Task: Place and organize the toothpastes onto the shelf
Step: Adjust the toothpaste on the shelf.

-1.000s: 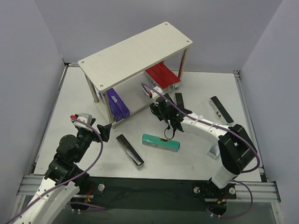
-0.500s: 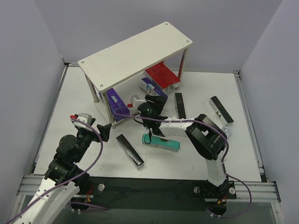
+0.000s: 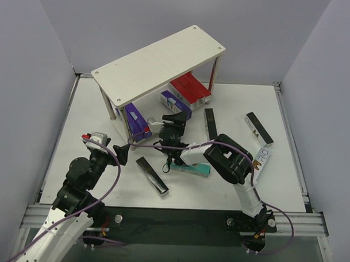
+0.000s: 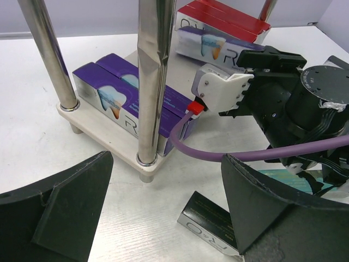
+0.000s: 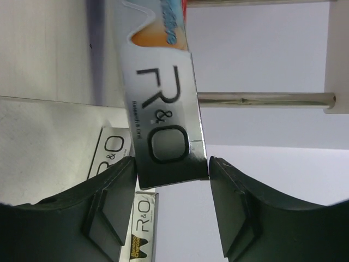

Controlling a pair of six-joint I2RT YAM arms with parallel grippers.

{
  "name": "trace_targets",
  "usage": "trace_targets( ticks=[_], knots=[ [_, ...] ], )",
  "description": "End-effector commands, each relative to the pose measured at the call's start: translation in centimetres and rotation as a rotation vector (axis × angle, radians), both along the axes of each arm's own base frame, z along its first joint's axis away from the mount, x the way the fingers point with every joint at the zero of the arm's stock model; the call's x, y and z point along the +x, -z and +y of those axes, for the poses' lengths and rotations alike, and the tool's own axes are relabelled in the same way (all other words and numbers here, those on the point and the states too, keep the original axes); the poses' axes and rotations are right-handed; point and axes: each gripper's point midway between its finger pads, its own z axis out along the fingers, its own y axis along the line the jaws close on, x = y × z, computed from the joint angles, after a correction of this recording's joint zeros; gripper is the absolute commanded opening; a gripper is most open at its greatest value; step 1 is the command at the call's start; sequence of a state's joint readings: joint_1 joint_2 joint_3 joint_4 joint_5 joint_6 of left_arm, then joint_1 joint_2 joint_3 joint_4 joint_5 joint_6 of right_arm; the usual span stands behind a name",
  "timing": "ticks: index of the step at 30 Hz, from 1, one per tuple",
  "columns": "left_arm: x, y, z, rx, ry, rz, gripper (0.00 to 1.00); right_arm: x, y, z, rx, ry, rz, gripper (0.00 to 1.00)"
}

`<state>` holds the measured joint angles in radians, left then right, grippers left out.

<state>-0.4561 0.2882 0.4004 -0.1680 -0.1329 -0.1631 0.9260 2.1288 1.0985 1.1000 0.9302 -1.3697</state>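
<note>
The shelf (image 3: 160, 58) stands at the back, with red cartons (image 3: 189, 88) and purple cartons (image 3: 136, 121) on its lower board. My right gripper (image 3: 175, 118) is opening around the near end of a purple toothpaste carton (image 3: 172, 101) that reaches onto the lower board. In the right wrist view its silver R&O end (image 5: 163, 109) sits between the fingers (image 5: 117, 202). My left gripper (image 3: 121, 154) is open and empty. It hangs above the table, near the shelf's front leg (image 4: 155, 82). A teal carton (image 3: 191, 168) lies under the right arm.
Black cartons (image 3: 209, 123) lie on the table at front centre (image 3: 152, 176), beside the shelf and at the right (image 3: 259, 128). A white-ended carton (image 3: 263, 160) lies near the right arm's elbow. The right arm's purple cable (image 4: 229, 153) crosses the left wrist view.
My right gripper has swung left and toward the shelf. The left arm has not moved.
</note>
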Motion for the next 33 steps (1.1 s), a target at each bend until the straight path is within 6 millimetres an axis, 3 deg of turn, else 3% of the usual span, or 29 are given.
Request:
trace_targets(
  ticks=[1,14,29,33],
  knots=[
    [0.2,-1.4,-0.3,-0.017,0.012,-0.051,0.92,-0.9,-0.4,0.2,-0.037,0.002,-0.015,0.56],
    [0.1,-1.4,-0.3,-0.016,0.016,-0.053,0.92,-2.1,-1.0,1.1,0.012,-0.061,0.000,0.57],
    [0.2,-1.5,-0.3,-0.017,0.013,-0.056,0.92,-3.2,-3.5,0.5,0.143,-0.082,0.019,0.64],
    [0.1,-1.4,-0.2,-0.015,0.010,-0.052,0.92,-3.4,-4.9,0.4,0.256,-0.071,0.025,0.64]
  ],
)
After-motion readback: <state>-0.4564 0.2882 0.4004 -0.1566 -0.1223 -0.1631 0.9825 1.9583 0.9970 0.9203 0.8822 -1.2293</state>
